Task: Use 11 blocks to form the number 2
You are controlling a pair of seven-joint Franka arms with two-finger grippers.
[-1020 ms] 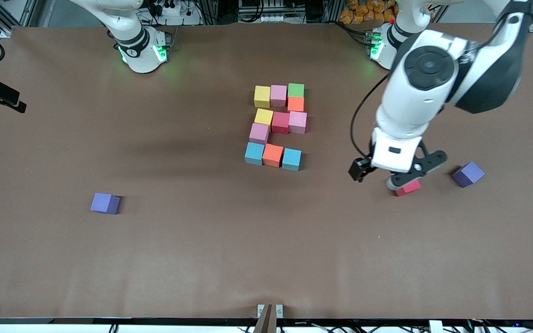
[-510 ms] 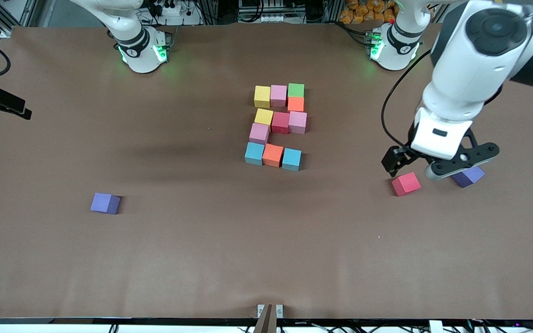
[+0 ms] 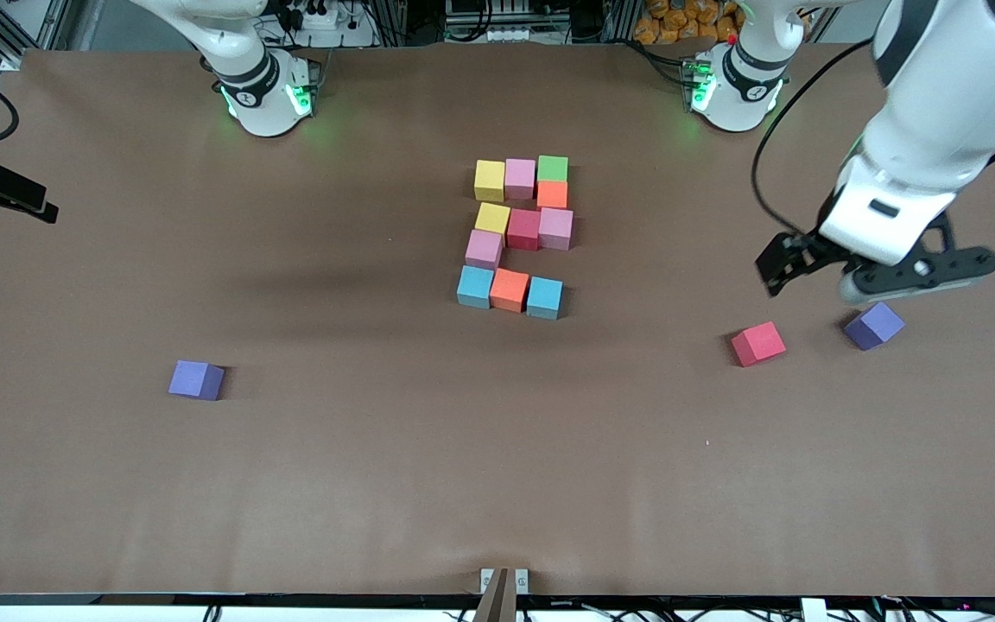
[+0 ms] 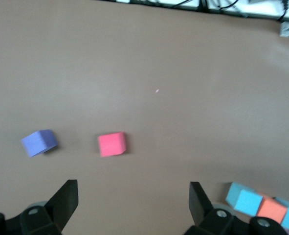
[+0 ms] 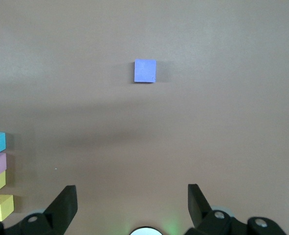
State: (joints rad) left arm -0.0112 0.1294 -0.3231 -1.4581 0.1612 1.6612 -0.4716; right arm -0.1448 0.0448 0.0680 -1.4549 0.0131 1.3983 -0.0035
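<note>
**Eleven blocks laid out at mid-tabletop, both end effectors spread and empty**

The blocks sit grouped at the middle of the brown tabletop [image 3: 377, 475], toward twelve o'clock in the front view. The top row is a yellow block [image 3: 489, 180], a pink block [image 3: 520, 178] and a green block [image 3: 553, 168], side by side. An orange block [image 3: 552, 194] sits at six o'clock from the green one, touching it. The middle row holds a second yellow block [image 3: 492, 218], a crimson block [image 3: 523, 229] and a second pink block [image 3: 555, 228]. A third pink block [image 3: 484, 248] lies at six o'clock from the second yellow block. The bottom row is a blue block [image 3: 475, 286], a second orange block [image 3: 510, 289] and a second blue block [image 3: 544, 297].

Well apart, at about four o'clock from the group, a loose red cube [image 3: 757, 344] rests alone, with a purple cube [image 3: 874, 326] at its three o'clock. Another purple cube [image 3: 196, 379] lies at about eight o'clock from the group, toward the right arm's end.

The left end effector [image 4: 132, 205] hangs over bare tabletop just at twelve o'clock from the first purple cube – fingers spread wide, nothing between them. The right end effector [image 5: 129, 205] waits above the tabletop, fingers likewise spread and empty; its wrist view shows the second purple cube and one edge of the group.
</note>
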